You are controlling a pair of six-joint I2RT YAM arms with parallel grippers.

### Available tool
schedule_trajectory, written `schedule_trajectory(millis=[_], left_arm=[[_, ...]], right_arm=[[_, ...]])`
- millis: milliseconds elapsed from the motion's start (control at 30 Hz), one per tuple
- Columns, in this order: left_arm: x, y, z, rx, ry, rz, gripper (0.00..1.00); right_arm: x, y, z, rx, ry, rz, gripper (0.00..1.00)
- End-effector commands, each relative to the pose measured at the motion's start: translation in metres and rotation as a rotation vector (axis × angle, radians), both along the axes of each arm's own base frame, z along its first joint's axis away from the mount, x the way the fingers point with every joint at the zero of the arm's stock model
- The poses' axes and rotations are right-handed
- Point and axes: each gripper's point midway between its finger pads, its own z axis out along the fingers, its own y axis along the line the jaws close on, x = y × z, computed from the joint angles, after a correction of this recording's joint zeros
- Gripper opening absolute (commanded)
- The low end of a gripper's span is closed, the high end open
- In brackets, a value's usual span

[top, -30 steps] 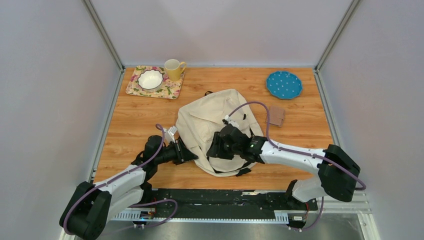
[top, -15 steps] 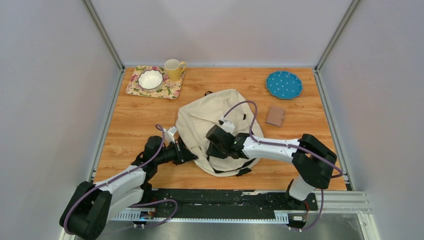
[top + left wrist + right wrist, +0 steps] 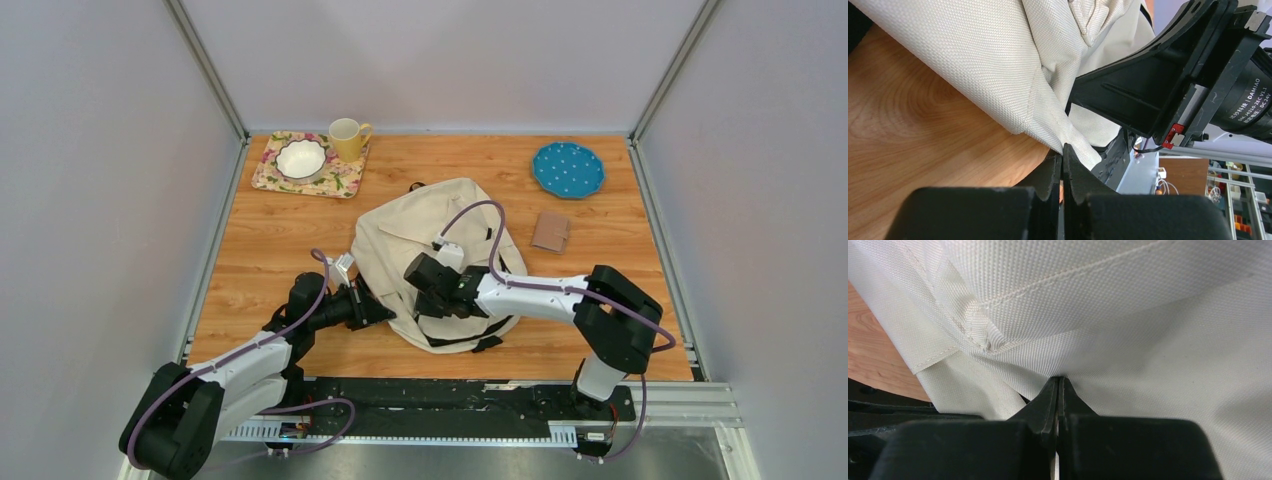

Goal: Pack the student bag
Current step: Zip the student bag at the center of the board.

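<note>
The cream student bag (image 3: pixel 430 225) lies flat in the middle of the wooden table, its black top loop pointing to the far side. My left gripper (image 3: pixel 386 316) is at the bag's near left edge, shut on a fold of its fabric (image 3: pixel 1063 149). My right gripper (image 3: pixel 422 302) reaches in from the right over the bag's lower front. It is shut, with cream cloth pinched at its tips (image 3: pixel 1059 380). The bag's weave (image 3: pixel 1128 315) fills the right wrist view. In the left wrist view the bag (image 3: pixel 998 65) hangs over the wood, with the right arm's black housing (image 3: pixel 1158 85) close behind.
A floral tray (image 3: pixel 335 180) at the far left holds a white bowl (image 3: pixel 301 157) and a yellow mug (image 3: pixel 348 138). A blue dotted plate (image 3: pixel 568 168) sits far right. A small brown wallet (image 3: pixel 550 232) lies right of the bag. Grey walls enclose the table.
My right gripper lowered onto the bag and closed on its fabric. My left gripper closed the last bit on the bag's edge. The left arm stayed in place.
</note>
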Motion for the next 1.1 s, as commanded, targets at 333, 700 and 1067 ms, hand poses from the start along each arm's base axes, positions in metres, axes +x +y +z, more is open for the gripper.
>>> schedule_trajectory(millis=[333,700,1067], left_arm=[[0.002,-0.002,0.004,-0.001,-0.027,-0.010,0.00],[0.017,0.005,0.007,0.048,-0.061,0.052,0.00],[0.024,0.011,0.014,0.028,-0.070,0.091,0.00]], right_arm=[[-0.023,-0.042,0.051,0.009,-0.223,0.093,0.00],[-0.066,-0.065,0.037,0.076,-0.153,0.171,0.00],[-0.073,-0.086,0.037,0.059,-0.175,0.168,0.00]])
